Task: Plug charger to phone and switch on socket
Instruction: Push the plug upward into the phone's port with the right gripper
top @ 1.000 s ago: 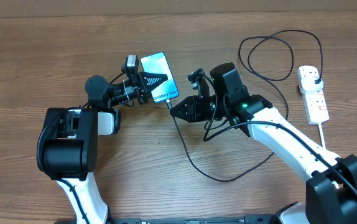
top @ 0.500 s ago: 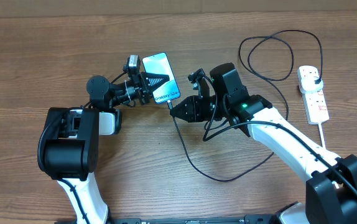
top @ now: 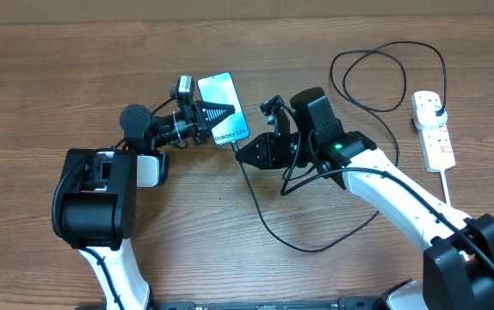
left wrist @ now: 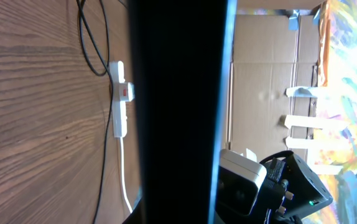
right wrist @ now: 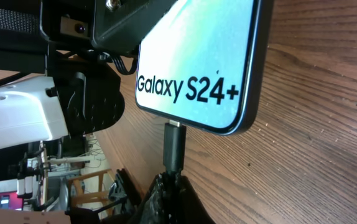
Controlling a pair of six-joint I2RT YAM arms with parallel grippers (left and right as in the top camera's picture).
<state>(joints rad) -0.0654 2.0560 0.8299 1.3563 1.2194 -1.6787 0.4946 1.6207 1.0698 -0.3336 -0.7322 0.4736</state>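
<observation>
The phone (top: 221, 102), with a light-blue screen and "Galaxy S24+" text, lies left of centre, held across its middle by my left gripper (top: 213, 110). In the left wrist view the phone (left wrist: 178, 112) fills the middle of the frame as a dark slab. My right gripper (top: 241, 149) is shut on the charger's connector (right wrist: 173, 149), which sits in the port at the phone's bottom edge (right wrist: 194, 74). The charger's black cable (top: 268, 228) loops over the table to a white plug in the socket (top: 433, 129), a white power strip at the right.
The strip's white cord (top: 445, 185) runs toward the front right. Cable loops (top: 385, 77) lie at the back right. The left wrist view shows the socket (left wrist: 120, 99) and cardboard boxes (left wrist: 272, 62) beyond the table.
</observation>
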